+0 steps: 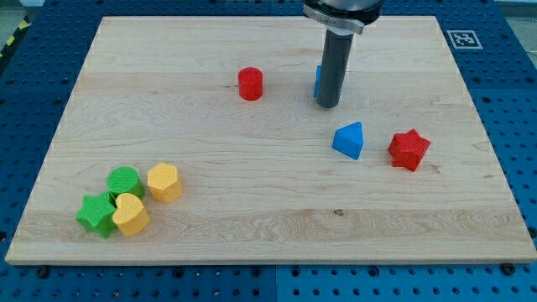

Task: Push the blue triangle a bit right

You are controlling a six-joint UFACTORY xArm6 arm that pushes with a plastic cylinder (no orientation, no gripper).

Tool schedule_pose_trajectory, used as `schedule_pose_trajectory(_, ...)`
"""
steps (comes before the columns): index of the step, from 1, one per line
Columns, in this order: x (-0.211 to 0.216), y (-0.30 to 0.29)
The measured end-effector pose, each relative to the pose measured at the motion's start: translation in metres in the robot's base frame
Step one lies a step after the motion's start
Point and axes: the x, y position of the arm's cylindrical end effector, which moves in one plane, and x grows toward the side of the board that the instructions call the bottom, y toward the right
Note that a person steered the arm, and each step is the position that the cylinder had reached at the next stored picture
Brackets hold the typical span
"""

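The blue triangle (349, 140) lies on the wooden board (268, 210), right of centre. My tip (328, 106) stands above and a little to the left of it in the view, a short gap away and not touching it. A second blue block (318, 81) is mostly hidden behind the rod, only a sliver showing at the rod's left edge. A red star-shaped block (409, 149) lies just to the right of the blue triangle.
A red cylinder (250, 84) sits left of the rod. At the view's bottom left is a cluster: a green cylinder (124, 181), a green star (96, 214), a yellow heart (130, 215) and a yellow hexagonal block (164, 182).
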Motion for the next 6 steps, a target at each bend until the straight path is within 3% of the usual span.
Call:
schedule_pose_trajectory(3,0.021,-0.069)
schedule_pose_trajectory(4,0.049,-0.078)
schedule_pose_trajectory(6,0.102,-0.054)
